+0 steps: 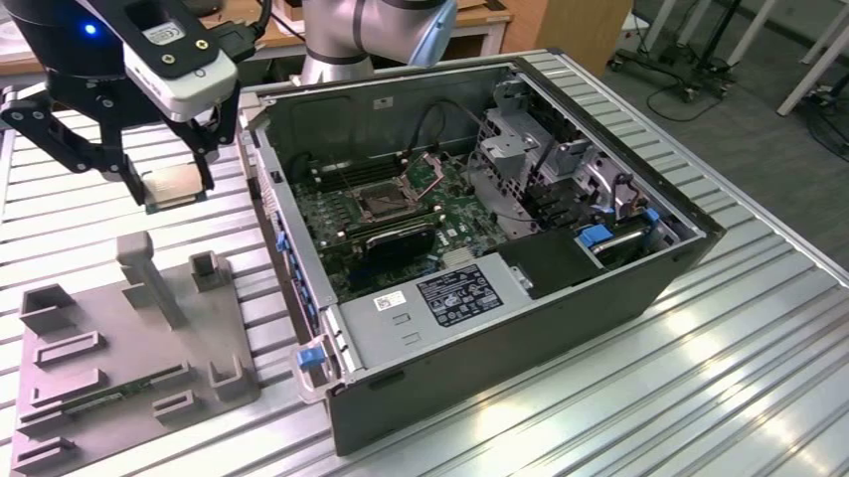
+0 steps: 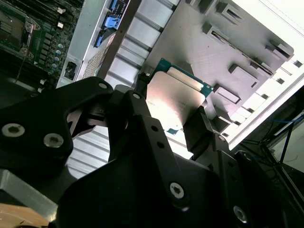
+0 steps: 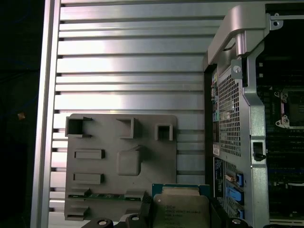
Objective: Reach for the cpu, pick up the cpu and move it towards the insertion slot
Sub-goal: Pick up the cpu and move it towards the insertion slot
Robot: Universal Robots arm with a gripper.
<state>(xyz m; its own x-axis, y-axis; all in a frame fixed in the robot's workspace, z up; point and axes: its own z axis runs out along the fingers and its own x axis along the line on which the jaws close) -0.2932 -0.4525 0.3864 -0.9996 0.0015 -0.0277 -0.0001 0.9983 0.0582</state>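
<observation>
The single gripper (image 2: 173,116) holds the one cpu (image 2: 173,97) aloft, its jaws closed on the chip's opposite edges, in the second wrist view; the exterior view shows the chip (image 1: 173,187) hanging clear above the slatted metal worktop (image 1: 743,368), between the grey plastic tray (image 1: 126,348) and the open computer case (image 1: 531,328). Reaching and pickup look complete; the carry appears only partly done, since the chip hangs outside the case wall, well apart from the insertion slot (image 1: 381,205). Beneath the gripper lies the one tray, holding a single green memory stick (image 3: 102,195) in a long recess, with several square and oblong recesses that cannot be counted surely. Farther off stands the one case, its green circuit board exposed, with one square socket in a shiny frame awaiting the chip.
</observation>
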